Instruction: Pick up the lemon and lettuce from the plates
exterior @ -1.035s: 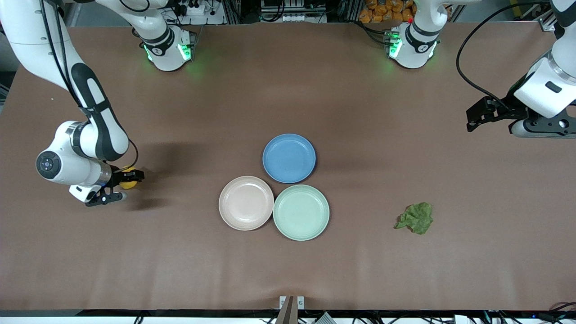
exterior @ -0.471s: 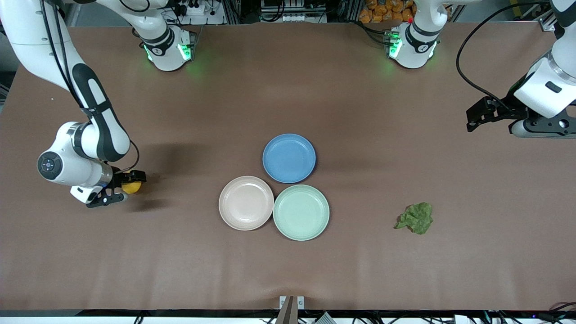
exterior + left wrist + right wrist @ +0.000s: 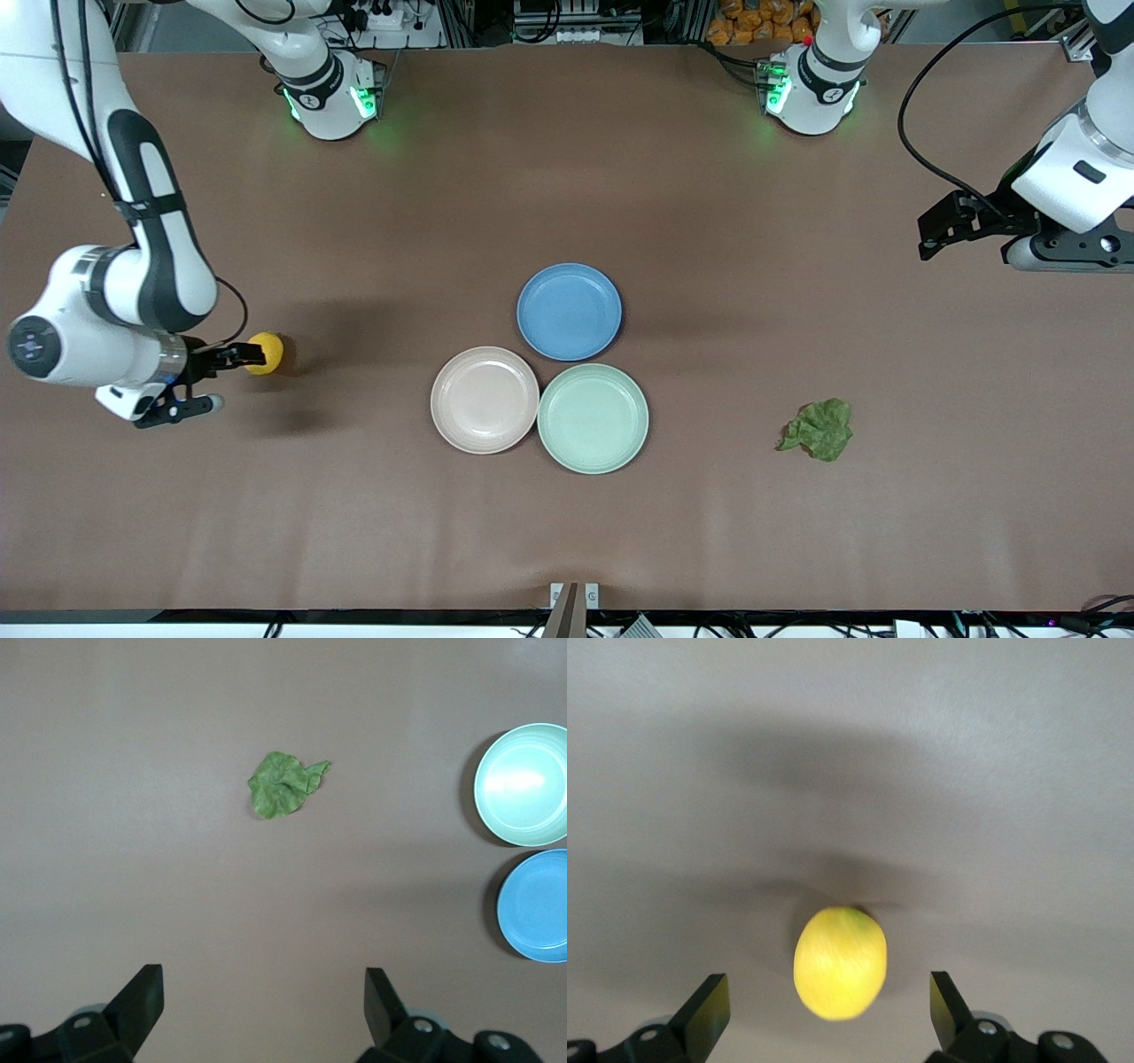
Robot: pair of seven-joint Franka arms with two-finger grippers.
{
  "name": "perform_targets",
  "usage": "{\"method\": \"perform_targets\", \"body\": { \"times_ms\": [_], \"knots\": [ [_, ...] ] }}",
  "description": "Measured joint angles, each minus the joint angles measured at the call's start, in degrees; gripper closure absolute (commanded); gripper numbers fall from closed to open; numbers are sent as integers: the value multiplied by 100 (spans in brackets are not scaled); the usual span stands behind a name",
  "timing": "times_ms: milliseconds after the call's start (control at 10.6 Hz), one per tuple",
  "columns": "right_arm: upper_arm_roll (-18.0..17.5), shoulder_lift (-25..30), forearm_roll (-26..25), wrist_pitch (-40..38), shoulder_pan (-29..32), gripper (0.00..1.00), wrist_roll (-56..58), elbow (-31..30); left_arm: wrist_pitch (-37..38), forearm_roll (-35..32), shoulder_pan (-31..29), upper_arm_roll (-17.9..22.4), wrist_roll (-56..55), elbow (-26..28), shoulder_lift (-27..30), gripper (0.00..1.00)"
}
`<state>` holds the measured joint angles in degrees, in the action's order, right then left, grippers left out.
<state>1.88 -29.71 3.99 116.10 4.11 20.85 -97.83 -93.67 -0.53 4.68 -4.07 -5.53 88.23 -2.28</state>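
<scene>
The yellow lemon (image 3: pixel 265 353) (image 3: pixel 840 963) lies on the bare brown table toward the right arm's end, off the plates. My right gripper (image 3: pixel 234 379) (image 3: pixel 828 1010) is open just short of it, with neither finger touching it. The green lettuce (image 3: pixel 819 429) (image 3: pixel 283 785) lies on the table toward the left arm's end. The beige-pink plate (image 3: pixel 485 400) and the mint green plate (image 3: pixel 593 417) (image 3: pixel 523 784) sit side by side mid-table with nothing on them. My left gripper (image 3: pixel 926 237) (image 3: pixel 264 1001) waits open, high over the table's left-arm end.
A blue plate (image 3: pixel 569 311) (image 3: pixel 536 904) with nothing on it lies close to the two other plates, farther from the front camera. Both arm bases (image 3: pixel 332 93) stand along the table edge farthest from the camera.
My right gripper has opened, let go of the lemon and drawn back toward the right arm's end of the table. The lemon stays on the table. The left arm has not moved.
</scene>
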Motion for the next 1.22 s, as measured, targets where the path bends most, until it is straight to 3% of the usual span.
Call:
{"method": "perform_targets", "body": {
  "times_ms": [659, 941, 1224],
  "knots": [
    [123, 92, -46, -1794, -36, 0, -288, 1497, -29, 0, 0, -1, 0, 0, -1, 0],
    [152, 199, -46, -2039, -92, 0, -940, 1707, -48, 0, 0, -1, 0, 0, -2, 0],
    [154, 711, -46, -2293, -105, 0, -1536, 1694, -64, 0, 1, -1, 0, -2, -2, 0]
  ]
}}
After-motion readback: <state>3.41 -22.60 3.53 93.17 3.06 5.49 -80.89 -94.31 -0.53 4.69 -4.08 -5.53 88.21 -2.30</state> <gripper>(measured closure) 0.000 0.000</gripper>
